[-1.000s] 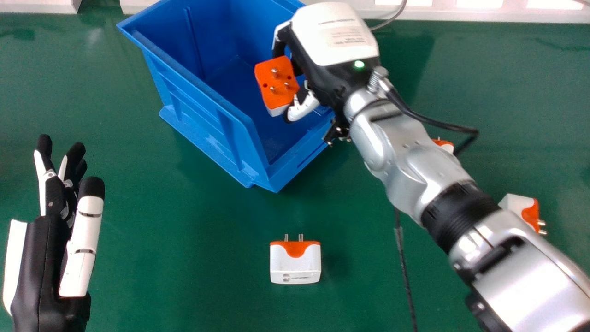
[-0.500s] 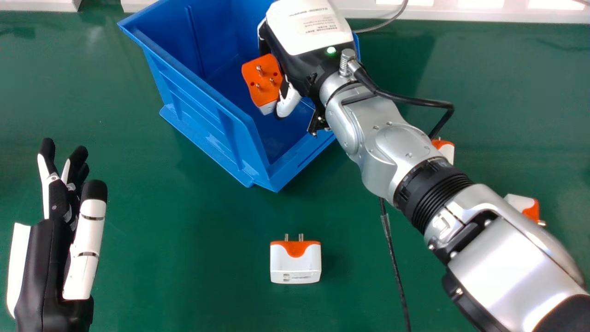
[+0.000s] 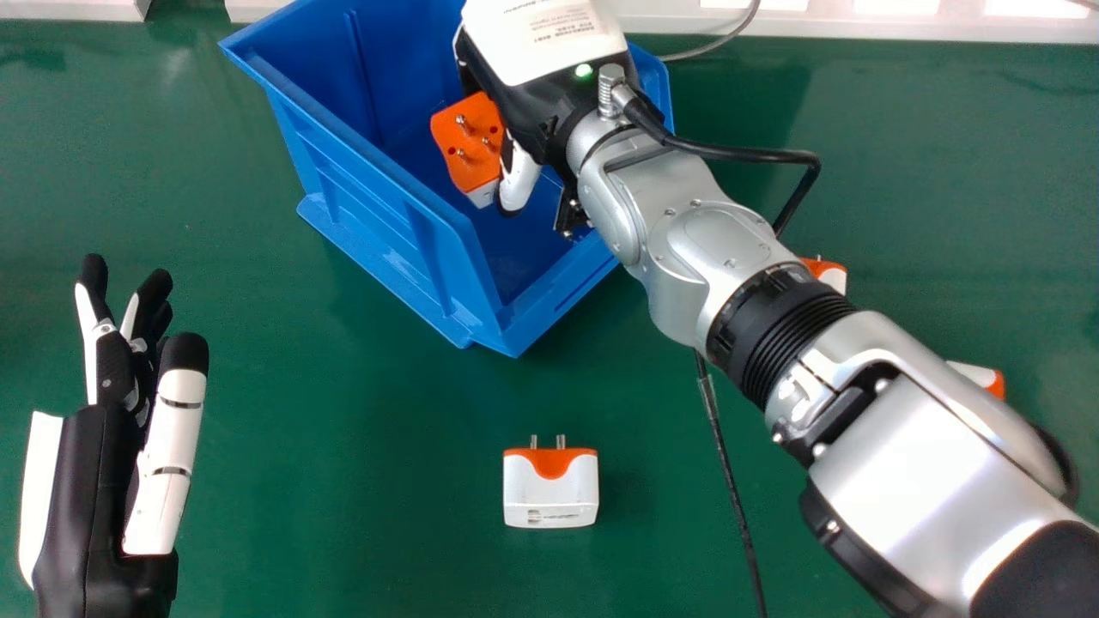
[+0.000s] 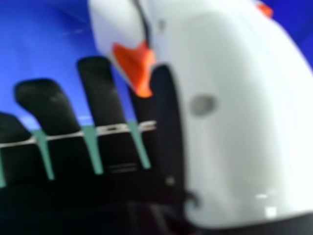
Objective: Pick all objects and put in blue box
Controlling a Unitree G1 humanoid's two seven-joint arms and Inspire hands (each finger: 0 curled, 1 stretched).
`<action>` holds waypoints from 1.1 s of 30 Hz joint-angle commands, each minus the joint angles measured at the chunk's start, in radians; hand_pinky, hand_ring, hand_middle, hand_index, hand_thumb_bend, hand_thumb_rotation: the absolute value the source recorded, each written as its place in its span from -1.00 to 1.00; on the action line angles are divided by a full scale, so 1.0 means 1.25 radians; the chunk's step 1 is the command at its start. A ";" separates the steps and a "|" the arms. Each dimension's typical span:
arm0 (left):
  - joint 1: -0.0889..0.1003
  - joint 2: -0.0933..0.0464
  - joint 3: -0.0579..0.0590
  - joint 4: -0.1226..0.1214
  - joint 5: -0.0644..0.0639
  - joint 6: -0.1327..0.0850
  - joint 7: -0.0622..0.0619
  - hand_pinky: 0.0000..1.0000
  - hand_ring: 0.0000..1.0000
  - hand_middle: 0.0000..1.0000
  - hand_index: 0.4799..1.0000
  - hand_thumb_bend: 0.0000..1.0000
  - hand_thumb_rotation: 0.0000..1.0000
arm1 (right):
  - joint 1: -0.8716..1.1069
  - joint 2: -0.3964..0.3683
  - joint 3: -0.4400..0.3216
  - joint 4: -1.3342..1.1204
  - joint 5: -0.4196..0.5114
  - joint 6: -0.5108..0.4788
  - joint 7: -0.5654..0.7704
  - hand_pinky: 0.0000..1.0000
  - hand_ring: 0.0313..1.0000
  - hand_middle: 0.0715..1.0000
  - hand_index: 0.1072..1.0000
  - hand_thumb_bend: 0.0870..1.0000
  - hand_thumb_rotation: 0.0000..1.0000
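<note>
Head view shows three pins (image 3: 462, 120) on the held plug (image 3: 477, 165).

**Silver shells, black trim, white panels**

The right arm (image 3: 919, 472) wears glossy, rounded silver shells dotted with small screws and circled by a ribbed black band (image 3: 786, 343). At its wrist, a ridged metal connector (image 3: 612, 90) feeds a black cable (image 3: 730, 154). The right hand (image 3: 537, 99) has a white back cover with a printed label (image 3: 549, 19) and a green light (image 3: 584, 70) on black casing; its white thumb (image 4: 230, 122) bears a round grey spot. The left hand (image 3: 94, 489) pairs a black body with a white side panel (image 3: 39, 498) and black-tipped white thumb.
</note>
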 commanded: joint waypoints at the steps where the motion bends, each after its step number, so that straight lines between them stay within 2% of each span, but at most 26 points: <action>1: 0.009 -0.002 0.001 -0.021 0.009 -0.013 0.008 0.92 0.95 0.94 0.89 -0.07 0.76 | -0.040 -0.002 -0.008 -0.015 0.012 -0.015 -0.018 -0.56 -0.46 -0.27 -0.11 -0.05 -1.00; 3: 0.010 -0.003 0.001 -0.022 0.010 -0.012 0.009 0.93 0.95 0.95 0.90 -0.09 0.75 | -0.037 -0.003 -0.007 -0.018 0.017 -0.016 -0.011 -0.33 -0.20 -0.16 -0.14 -0.05 -0.99; 4: 0.011 -0.004 0.000 -0.024 0.008 -0.009 0.009 0.94 0.95 0.95 0.90 -0.10 0.75 | -0.035 -0.004 -0.004 -0.021 0.017 -0.015 -0.010 -0.16 -0.01 0.02 -0.14 -0.06 -0.84; 5: 0.012 -0.004 0.000 -0.026 0.006 -0.005 0.009 0.94 0.96 0.95 0.90 -0.09 0.75 | -0.033 -0.004 -0.002 -0.023 0.016 -0.016 -0.010 -0.08 0.06 0.11 -0.14 -0.07 -0.79; 7: 0.012 -0.005 -0.001 -0.026 0.005 -0.004 0.010 0.94 0.96 0.95 0.91 -0.06 0.73 | -0.029 -0.005 0.001 -0.027 0.016 -0.014 -0.002 0.06 0.22 0.33 0.23 0.21 -0.44; 8: 0.012 -0.006 -0.001 -0.025 0.010 -0.006 0.013 0.94 0.96 0.95 0.90 -0.06 0.73 | -0.028 -0.005 0.002 -0.029 0.016 -0.011 0.004 0.16 0.35 0.46 0.39 0.26 -0.35; 9: 0.012 -0.006 -0.001 -0.025 0.013 -0.008 0.015 0.92 0.95 0.94 0.88 -0.08 0.71 | -0.026 -0.004 0.002 -0.032 0.016 -0.009 0.007 0.24 0.46 0.58 0.50 0.30 -0.29; 12: 0.008 -0.005 -0.002 -0.021 0.015 -0.010 0.016 0.93 0.95 0.94 0.89 -0.09 0.70 | -0.018 -0.010 -0.003 -0.042 0.025 -0.021 0.007 0.42 0.69 0.79 0.71 0.34 -0.20; 13: 0.007 -0.004 -0.003 -0.022 0.014 -0.006 0.015 0.92 0.95 0.94 0.89 -0.09 0.71 | -0.015 -0.012 -0.003 -0.046 0.026 -0.024 0.008 0.48 0.75 0.84 0.75 0.34 -0.17; 16: 0.004 -0.002 -0.002 -0.023 0.017 0.002 0.016 0.94 0.97 0.95 0.91 -0.08 0.71 | -0.008 -0.019 -0.002 -0.062 0.029 -0.029 0.006 0.55 0.82 0.91 0.85 0.33 -0.13; 19: -0.003 0.000 -0.001 -0.017 0.025 -0.001 0.019 0.91 0.95 0.93 0.88 0.02 0.74 | -0.001 -0.025 -0.004 -0.080 0.036 -0.031 0.009 0.61 0.88 0.95 0.89 0.31 -0.12; 24: -0.016 0.002 0.000 -0.007 0.023 -0.008 0.016 0.90 0.93 0.93 0.85 0.01 0.75 | 0.013 -0.036 -0.002 -0.109 0.035 -0.033 0.001 0.63 0.92 0.98 0.91 0.32 -0.13; 25: -0.018 0.002 0.000 -0.005 0.027 -0.011 0.017 0.89 0.93 0.93 0.84 0.01 0.75 | 0.017 -0.040 -0.002 -0.117 0.034 -0.032 0.000 0.64 0.92 0.98 0.90 0.32 -0.13; 28: -0.023 0.004 0.000 0.001 0.022 -0.017 0.013 0.88 0.93 0.93 0.84 -0.01 0.76 | 0.046 -0.061 -0.012 -0.193 0.036 -0.017 0.016 0.64 0.90 0.95 0.88 0.28 -0.15; 29: -0.023 0.003 0.000 -0.001 0.019 -0.013 0.013 0.89 0.94 0.93 0.85 0.00 0.76 | 0.061 -0.071 -0.015 -0.229 0.034 -0.007 0.025 0.64 0.90 0.94 0.88 0.25 -0.14; 30: -0.024 0.001 0.000 -0.002 0.025 -0.011 0.018 0.90 0.94 0.93 0.85 0.01 0.75 | 0.079 -0.082 -0.018 -0.268 0.029 0.006 0.031 0.65 0.89 0.94 0.87 0.24 -0.15; 31: -0.024 0.000 -0.001 -0.004 0.023 -0.006 0.019 0.88 0.93 0.93 0.84 0.01 0.76 | 0.102 -0.094 -0.020 -0.312 0.022 0.022 0.033 0.65 0.88 0.93 0.86 0.23 -0.15; 33: -0.025 -0.001 -0.001 -0.007 0.027 -0.003 0.022 0.90 0.94 0.93 0.86 0.02 0.77 | 0.150 -0.123 -0.023 -0.407 0.008 0.047 0.046 0.62 0.86 0.91 0.84 0.22 -0.12</action>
